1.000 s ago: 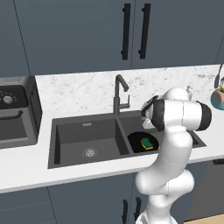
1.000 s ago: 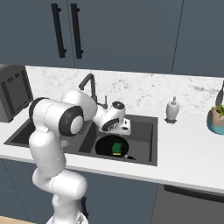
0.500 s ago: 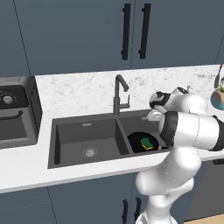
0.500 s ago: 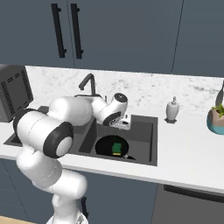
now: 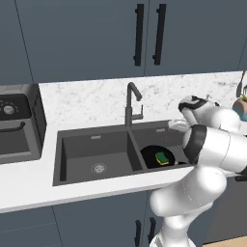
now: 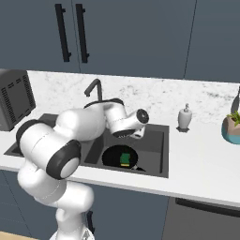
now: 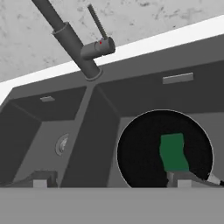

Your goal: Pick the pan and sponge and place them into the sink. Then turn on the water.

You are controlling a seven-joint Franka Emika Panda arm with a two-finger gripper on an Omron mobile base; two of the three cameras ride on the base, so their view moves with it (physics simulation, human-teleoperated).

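The black pan lies in the right basin of the dark grey sink, with the green-topped sponge resting inside it. Both also show from the base cameras: pan, sponge, pan, sponge. My gripper hovers open and empty above the right basin, its fingertips wide apart. It looks at the gooseneck tap and its thin lever. From the side, the gripper hangs just above the pan, right of the tap. No water runs.
A grey appliance stands on the counter left of the sink. A soap dispenser and a potted plant stand to the right. The marble backsplash and dark cabinets rise behind the tap.
The arm's elbow has swung out to the side and the hand has drifted a little over the right basin. The jaws stay open; pan and sponge have not moved.
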